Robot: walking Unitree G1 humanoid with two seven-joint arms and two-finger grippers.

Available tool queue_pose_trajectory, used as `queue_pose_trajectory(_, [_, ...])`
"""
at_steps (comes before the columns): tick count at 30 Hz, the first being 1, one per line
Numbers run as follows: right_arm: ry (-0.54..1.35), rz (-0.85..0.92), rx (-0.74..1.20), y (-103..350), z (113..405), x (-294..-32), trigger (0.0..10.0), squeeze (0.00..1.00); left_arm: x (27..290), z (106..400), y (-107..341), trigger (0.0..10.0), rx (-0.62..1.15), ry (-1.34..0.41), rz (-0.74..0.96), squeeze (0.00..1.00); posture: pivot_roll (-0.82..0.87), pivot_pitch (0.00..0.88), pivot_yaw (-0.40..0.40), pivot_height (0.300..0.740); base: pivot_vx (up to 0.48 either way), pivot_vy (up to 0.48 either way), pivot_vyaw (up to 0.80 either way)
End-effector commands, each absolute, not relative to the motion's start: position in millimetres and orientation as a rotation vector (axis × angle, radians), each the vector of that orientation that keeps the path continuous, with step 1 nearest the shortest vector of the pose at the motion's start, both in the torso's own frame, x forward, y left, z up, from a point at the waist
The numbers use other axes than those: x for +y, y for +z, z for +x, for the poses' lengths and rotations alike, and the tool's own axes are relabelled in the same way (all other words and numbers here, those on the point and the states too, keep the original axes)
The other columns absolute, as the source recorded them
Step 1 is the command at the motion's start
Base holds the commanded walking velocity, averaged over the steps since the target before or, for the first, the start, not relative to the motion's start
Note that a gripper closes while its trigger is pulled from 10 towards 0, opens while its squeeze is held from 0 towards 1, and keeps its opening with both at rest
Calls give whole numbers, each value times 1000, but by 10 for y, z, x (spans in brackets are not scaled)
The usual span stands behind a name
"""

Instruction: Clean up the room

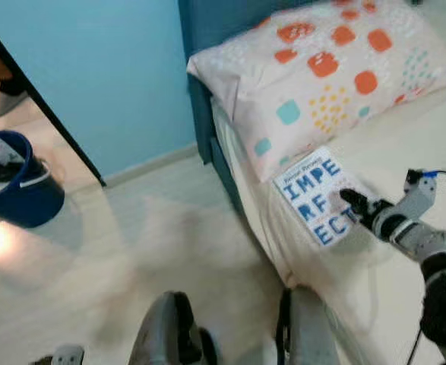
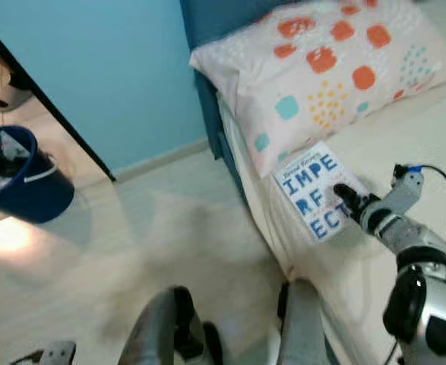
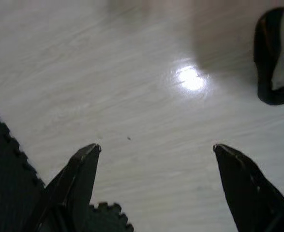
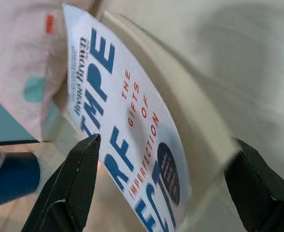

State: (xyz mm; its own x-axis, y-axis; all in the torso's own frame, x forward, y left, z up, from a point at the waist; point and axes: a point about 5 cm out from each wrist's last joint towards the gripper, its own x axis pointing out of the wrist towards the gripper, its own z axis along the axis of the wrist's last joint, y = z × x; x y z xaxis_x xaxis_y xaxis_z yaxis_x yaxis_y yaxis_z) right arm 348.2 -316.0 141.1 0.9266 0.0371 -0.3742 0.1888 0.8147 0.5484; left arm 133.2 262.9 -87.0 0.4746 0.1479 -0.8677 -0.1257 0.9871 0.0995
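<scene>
Lying flat on bed (image 1: 405, 152): book (image 1: 316, 195), long axis diagonal, top toward pillow (image 1: 321, 68) | right end effector (image 1: 354, 203) spread over it

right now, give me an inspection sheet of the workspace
surface: bed with a pale sheet, beside a light wood floor
job's things: white book with blue letters lies flat near the bed's edge, its top corner against the patterned pillow
clutter: blue bucket with stuff inside stands on the floor by the doorway
grippers: right pincer open, at the book; left pincer open, hanging over bare floor
cables: black cable loops from the right wrist
surroundings: blue wall, dark blue headboard, a person's foot past the doorway
</scene>
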Motion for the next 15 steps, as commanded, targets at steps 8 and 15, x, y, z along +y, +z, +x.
queue_pose_trajectory(8, [-460,318,441,1302,3165,-3691,10000,0,2540,1286,-927,10000,1146,175,-22,0,-95,130,59,600,0,0,0])
queue_pose_trajectory(15, [-332,242,136,1558,3471,-3319,10000,0,2516,1402,-895,10000,1109,186,-33,0,-114,79,52,600,0,0,0])
